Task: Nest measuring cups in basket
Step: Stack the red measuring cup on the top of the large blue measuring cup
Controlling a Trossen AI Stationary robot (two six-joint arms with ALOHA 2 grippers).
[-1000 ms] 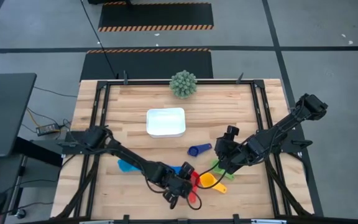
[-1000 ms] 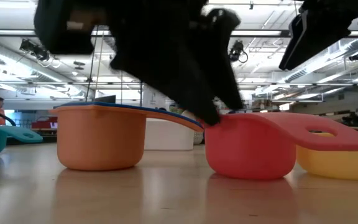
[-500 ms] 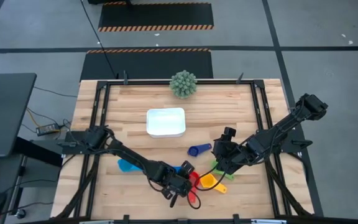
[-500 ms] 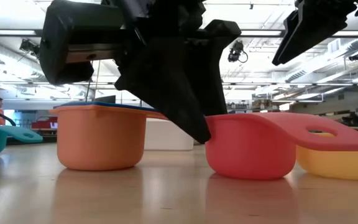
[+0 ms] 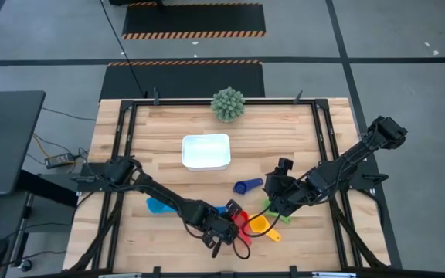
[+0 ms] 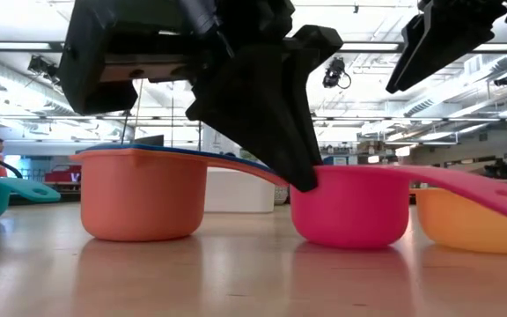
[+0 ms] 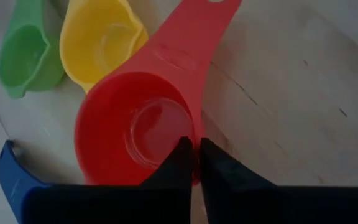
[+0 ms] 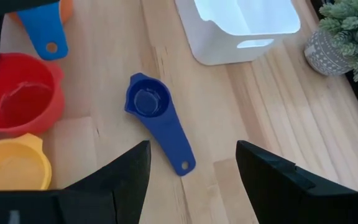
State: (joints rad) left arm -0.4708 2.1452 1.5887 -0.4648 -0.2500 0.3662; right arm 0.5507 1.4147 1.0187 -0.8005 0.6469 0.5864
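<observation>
A red measuring cup (image 7: 135,124) stands near the table's front edge, and my left gripper (image 7: 194,158) is shut on its rim. Beside it sit a yellow cup (image 7: 101,43) and a green cup (image 7: 23,56). An orange cup (image 6: 143,198) with a blue cup (image 8: 45,34) in it stands at the red cup's left. A small dark blue cup (image 8: 151,102) lies toward the white basket (image 5: 205,151). A light blue cup (image 5: 157,205) lies at the left. My right gripper (image 8: 191,180) hangs open above the table, right of the cups. My left gripper pinches the red cup's rim (image 7: 194,146) on the side next to the handle, one finger (image 7: 179,162) inside the bowl and one (image 7: 219,171) outside. The fingers slant down from above. The cup sits upright with its base at the table top (image 6: 350,242).
A green spiky plant (image 5: 228,103) in a pot stands at the table's far edge, behind the basket. Bare wood lies between the basket and the cups. A black frame (image 5: 323,139) runs round the table.
My left gripper has come down over the red cup and shut on its rim. The red cup has turned a little, its handle end now reaching farther right in front of the yellow cup.
</observation>
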